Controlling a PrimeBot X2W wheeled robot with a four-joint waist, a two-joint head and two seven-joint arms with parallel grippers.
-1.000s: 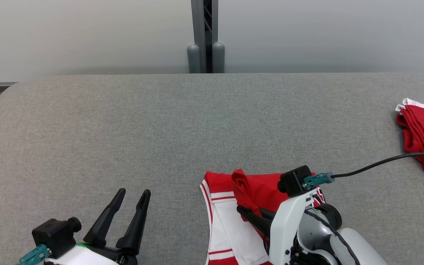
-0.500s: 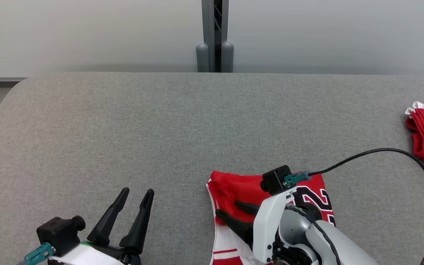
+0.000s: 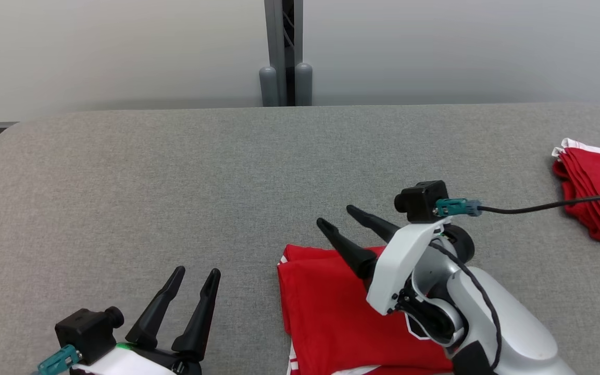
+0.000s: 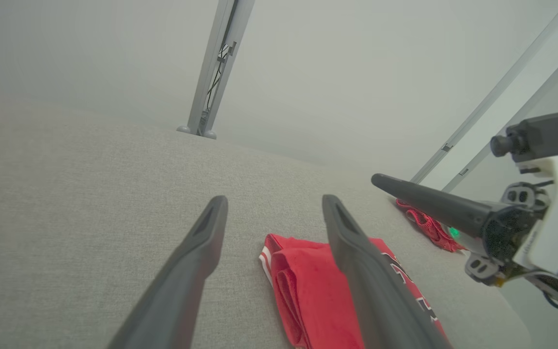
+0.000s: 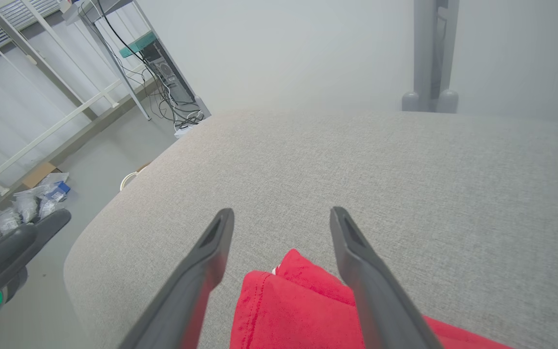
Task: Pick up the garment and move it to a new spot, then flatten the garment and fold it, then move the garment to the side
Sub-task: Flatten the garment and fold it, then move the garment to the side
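Red garment (image 3: 326, 312) — long axis near-to-far, folded end far

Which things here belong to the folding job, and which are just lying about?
Job: red garment, right gripper, left gripper, grey table.
Lying about: pile of red clothes at the table's right edge, grey post behind.

garment (image 3: 326, 312) partly behind right arm (image 3: 492, 317), red pile (image 3: 599, 182) cropped rightward

High head, low wrists, shared garment (image 3: 331, 312)
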